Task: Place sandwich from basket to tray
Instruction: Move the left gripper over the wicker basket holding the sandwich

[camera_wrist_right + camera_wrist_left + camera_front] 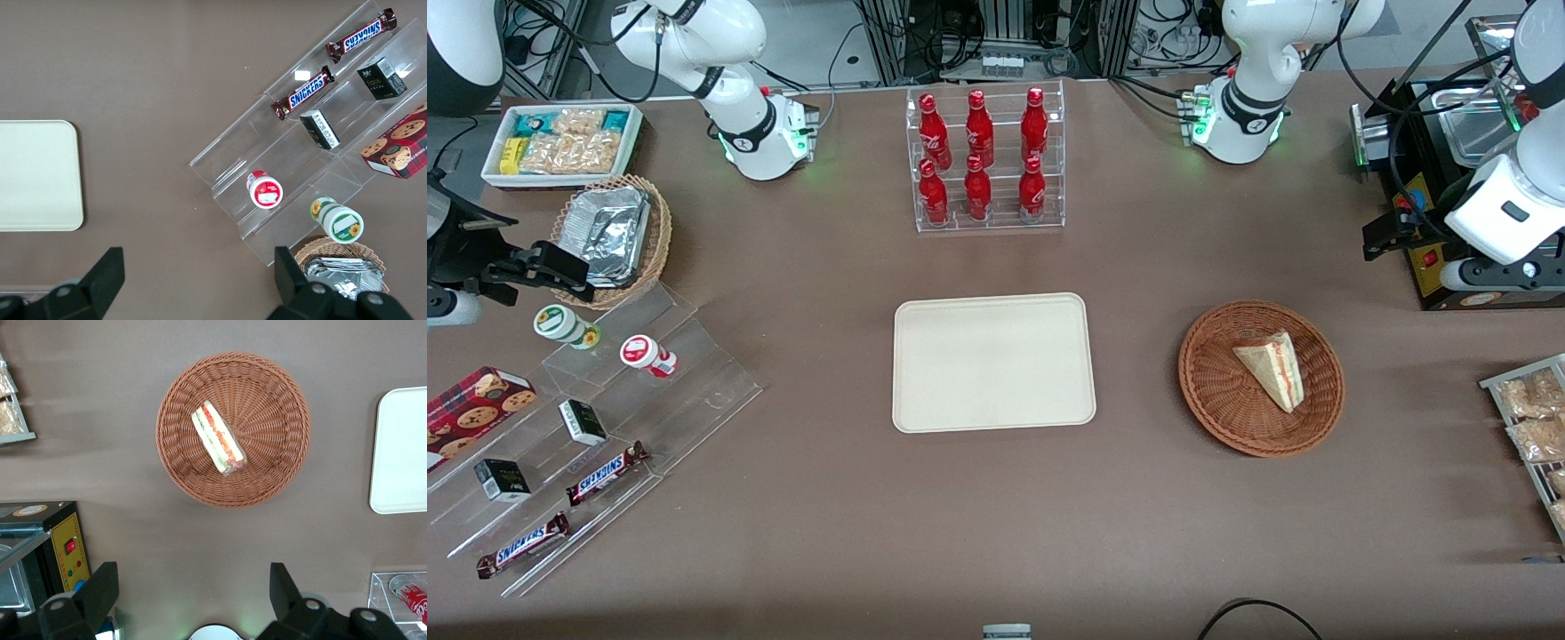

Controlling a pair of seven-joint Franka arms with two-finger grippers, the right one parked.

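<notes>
Fingers (100,590) of the left arm's gripper (193,593) are spread wide and hold nothing. They hang high above the bare brown tabletop (200,527), not over the basket (280,407) yet.

The sandwich (219,439) lies in the round brown wicker basket, a little to one side of its middle. It is well apart from the fingers and lower than them, with bare tabletop in between. The cream tray (993,362) is flat on the tabletop beside the basket, toward the parked arm's end, and it has nothing on it.

So I think this is the very first step, the reach. Next the fingers need to go over the basket, line up across the thin sides of the sandwich, and go down around it.
</notes>
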